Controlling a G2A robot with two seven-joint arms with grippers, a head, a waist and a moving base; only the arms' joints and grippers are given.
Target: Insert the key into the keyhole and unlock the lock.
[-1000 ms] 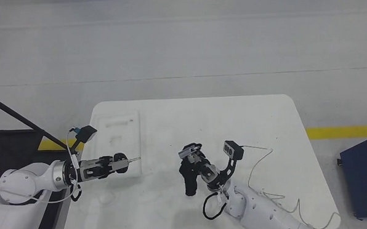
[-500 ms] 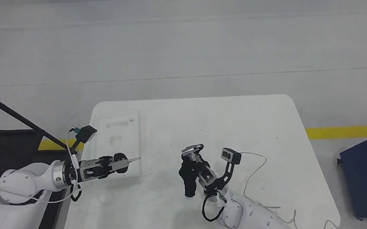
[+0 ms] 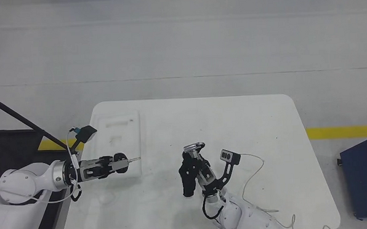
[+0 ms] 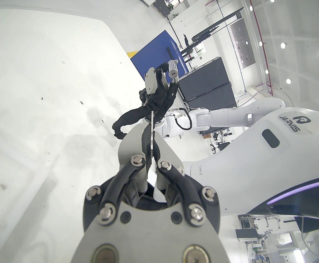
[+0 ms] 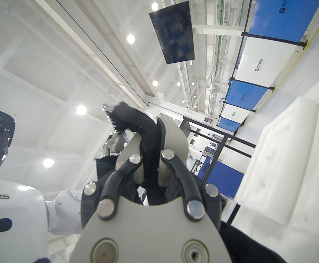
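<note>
My left gripper (image 3: 125,161) hovers over the table's left part, shut on a thin metal key (image 4: 151,135) whose blade (image 3: 134,159) points toward the right arm. My right gripper (image 3: 194,167) is held above the table's middle, shut on the black fabric-covered lock (image 3: 187,179). The lock's silver cylinder with its keyhole (image 4: 173,72) sticks out past the right gripper and faces the key. A clear gap lies between key tip and keyhole. In the right wrist view the black strap (image 5: 147,139) is clamped between the fingers (image 5: 174,134), and a metal part of the lock (image 5: 116,143) shows behind it.
A white foam tray (image 3: 119,126) lies on the white table (image 3: 252,124) at the back left, beyond the left gripper. The same tray (image 5: 286,149) shows in the right wrist view. A thin cable (image 3: 253,167) trails from the right arm.
The right arm has turned its wrist and drawn in toward the table's front, shifting the lock slightly. The left arm and key have stayed put.
</note>
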